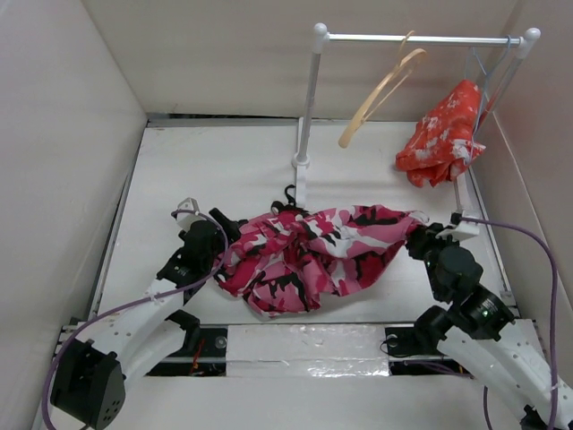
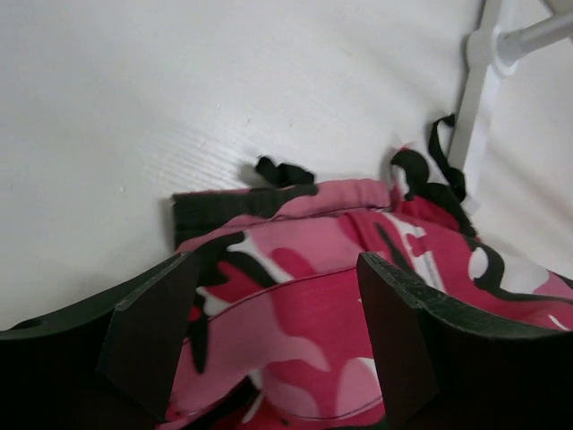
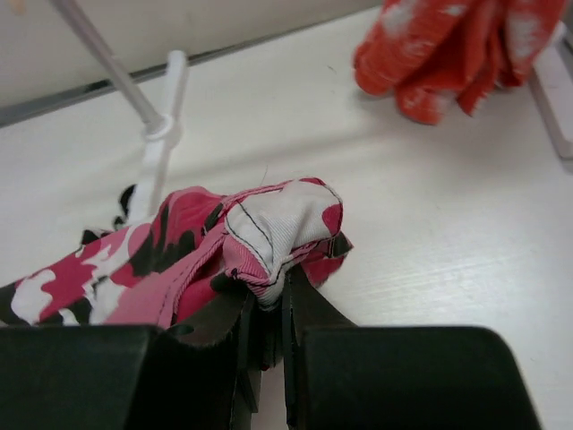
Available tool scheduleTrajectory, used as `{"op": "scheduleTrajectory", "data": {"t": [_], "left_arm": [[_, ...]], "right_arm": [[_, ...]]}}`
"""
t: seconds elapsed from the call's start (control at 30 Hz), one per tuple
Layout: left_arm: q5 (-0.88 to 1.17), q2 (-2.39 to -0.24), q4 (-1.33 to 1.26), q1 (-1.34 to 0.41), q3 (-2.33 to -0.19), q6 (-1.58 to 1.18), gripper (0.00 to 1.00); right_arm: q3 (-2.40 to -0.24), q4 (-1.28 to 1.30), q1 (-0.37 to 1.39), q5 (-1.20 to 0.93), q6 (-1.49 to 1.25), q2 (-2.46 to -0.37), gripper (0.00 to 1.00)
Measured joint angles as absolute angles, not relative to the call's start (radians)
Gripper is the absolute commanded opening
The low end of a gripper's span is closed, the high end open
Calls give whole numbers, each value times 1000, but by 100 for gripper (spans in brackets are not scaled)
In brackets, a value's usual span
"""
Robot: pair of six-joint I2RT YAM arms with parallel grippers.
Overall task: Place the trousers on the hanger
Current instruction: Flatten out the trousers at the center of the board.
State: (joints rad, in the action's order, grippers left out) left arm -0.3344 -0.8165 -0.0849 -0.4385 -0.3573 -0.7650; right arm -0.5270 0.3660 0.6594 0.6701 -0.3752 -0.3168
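On the tabletop (image 1: 224, 161) beneath the rail (image 1: 421, 38), the trousers (image 1: 313, 251) lie bunched, probably a leg end clamped in the right pincer (image 3: 267, 309) for lifting toward the hanger (image 1: 385, 90), with the left pincer (image 2: 269, 331) apart, straddling the waistband (image 2: 277, 202), not yet gripping.

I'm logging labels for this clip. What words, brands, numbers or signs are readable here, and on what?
None: no readable text shows in any view.
The trousers carry only a camouflage print.
The orange cloth has only a white floral pattern.
The wooden hanger and the rail show no markings.
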Motion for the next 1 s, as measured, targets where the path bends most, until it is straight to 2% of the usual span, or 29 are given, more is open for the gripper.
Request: {"op": "scheduleTrajectory", "data": {"t": [0.23,0.47,0.67,0.7,0.77,0.83,1.0], "left_arm": [[-288,-840,-9,-439,-340,-799,72],[-262,-849,36,-439,-320,-827,68],[-259,-947,28,-439,-320,-845,61],[-260,-965,21,-439,-320,-847,58],[-262,-997,-14,-439,-321,-851,32],[-262,-1043,-52,-437,-329,-852,0],[-270,-1155,-57,-408,-423,-836,0]], "right_arm": [[-514,479,634,701,-387,-247,0],[-507,462,634,658,-376,-319,0],[-493,425,634,598,-358,-333,0],[-488,416,634,590,-354,-333,0],[-480,403,634,574,-347,-329,0],[-478,400,634,563,-342,-323,0],[-477,399,634,540,-326,-300,0]]}}
